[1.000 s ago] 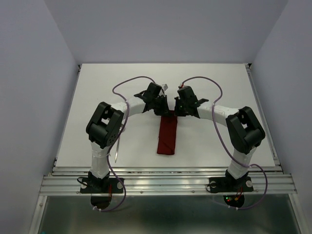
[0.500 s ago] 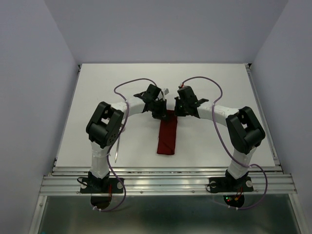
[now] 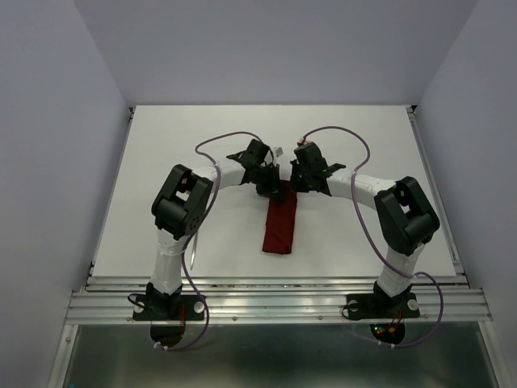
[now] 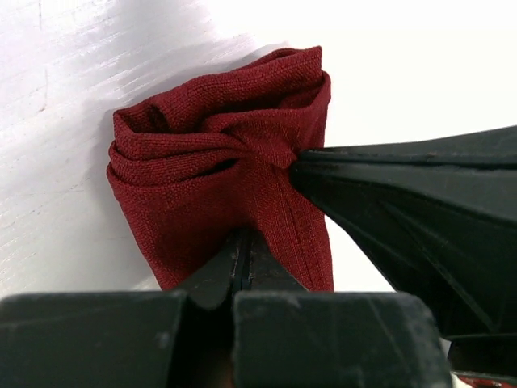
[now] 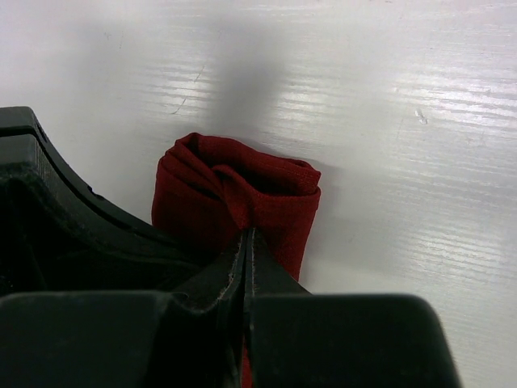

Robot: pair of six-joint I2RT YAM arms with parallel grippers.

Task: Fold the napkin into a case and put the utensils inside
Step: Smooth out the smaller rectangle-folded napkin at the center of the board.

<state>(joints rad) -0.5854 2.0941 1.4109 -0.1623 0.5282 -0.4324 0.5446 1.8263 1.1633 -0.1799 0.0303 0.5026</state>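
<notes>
- A slim utensil (image 3: 194,252) lies beside the left arm (image 3: 179,212), near the desk's (image 3: 363,137) front edge.
- The napkin (image 3: 279,228), a folded strip, lies mid-desk.
- The left hand (image 4: 245,239) and right hand (image 5: 246,236) both pinch its bunched far end; uneven pulling could undo the folds.

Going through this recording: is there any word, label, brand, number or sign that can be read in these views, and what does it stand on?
None can be read in any view.
The napkin is plain dark red cloth, the white table carries no print, and the left gripper and right gripper show only plain black fingers.
The small red and green dots at the right arm's base are lights, not characters.
</notes>
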